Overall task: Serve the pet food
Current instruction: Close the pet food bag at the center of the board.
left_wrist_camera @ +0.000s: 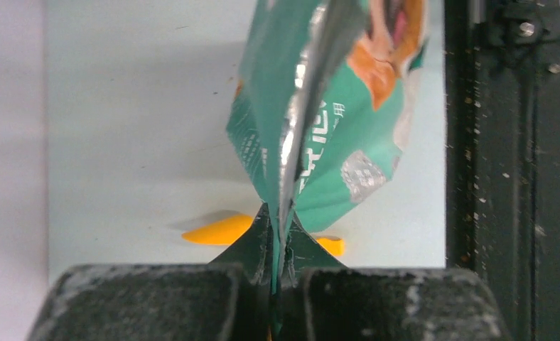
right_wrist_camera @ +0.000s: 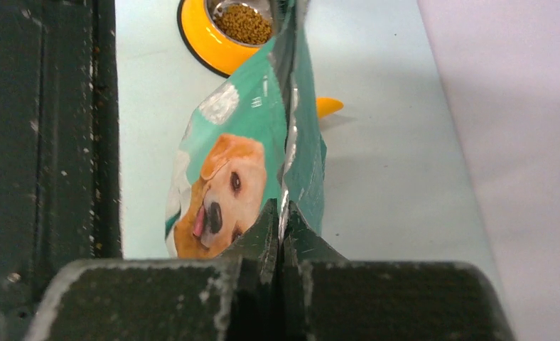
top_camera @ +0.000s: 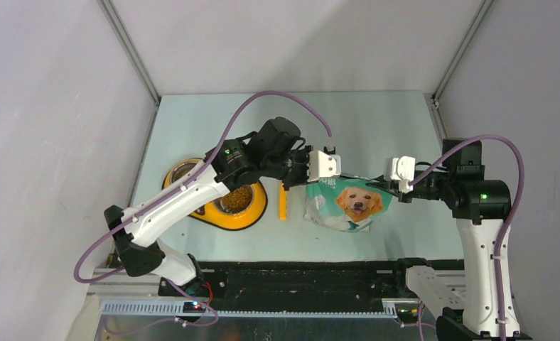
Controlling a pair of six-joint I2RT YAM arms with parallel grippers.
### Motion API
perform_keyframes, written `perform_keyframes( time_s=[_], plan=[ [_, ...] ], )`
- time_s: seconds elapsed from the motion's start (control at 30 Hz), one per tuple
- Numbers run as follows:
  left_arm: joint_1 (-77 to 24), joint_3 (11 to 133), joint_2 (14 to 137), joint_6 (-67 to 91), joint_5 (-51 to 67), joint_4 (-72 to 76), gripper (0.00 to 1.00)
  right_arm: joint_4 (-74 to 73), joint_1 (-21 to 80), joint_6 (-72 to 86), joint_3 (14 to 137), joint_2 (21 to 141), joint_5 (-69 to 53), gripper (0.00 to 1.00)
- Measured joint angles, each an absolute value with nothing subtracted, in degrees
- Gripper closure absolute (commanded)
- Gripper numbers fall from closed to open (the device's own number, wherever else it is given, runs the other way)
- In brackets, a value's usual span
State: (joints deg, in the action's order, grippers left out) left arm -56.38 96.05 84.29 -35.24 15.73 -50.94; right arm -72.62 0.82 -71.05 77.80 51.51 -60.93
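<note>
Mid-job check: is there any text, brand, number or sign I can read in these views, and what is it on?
Nothing can be quoted with confidence.
green-and-white foil bag with the dog picture: a white line of print above the dog's head, too small to read.
Same bag, left wrist view: white characters on the side, tilted and blurred, unreadable.
yellow-rimmed metal bowl and orange plastic scoop: no markings visible.

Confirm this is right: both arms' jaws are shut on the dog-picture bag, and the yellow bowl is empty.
Wrong on the bowl: the yellow bowl holds brown kibble, seen in the right wrist view. The rest stands.
</note>
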Motion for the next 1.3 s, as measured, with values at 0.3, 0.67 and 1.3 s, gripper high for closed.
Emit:
perform_keyframes(
  time_s=[0.3,0.67,1.3],
  plan=[
    [-54.74,95.42,84.75,-30.15,12.64,-46.15,1.00,-75.05,0.75,-81.08,78.35,52.75,-60.40,0.71],
    [-48.31,82.15,73.80,-38.57,19.05,-44.42,1.00,-69.56,4.01,-71.66,76.60,52.40,-55.24,0.56],
    [-47.81,81.12,72.25,-41.63,22.24,-46.26,1.00,-61.63,11.16,-71.07,76.49,53.32,-65.21,0.98]
  ],
)
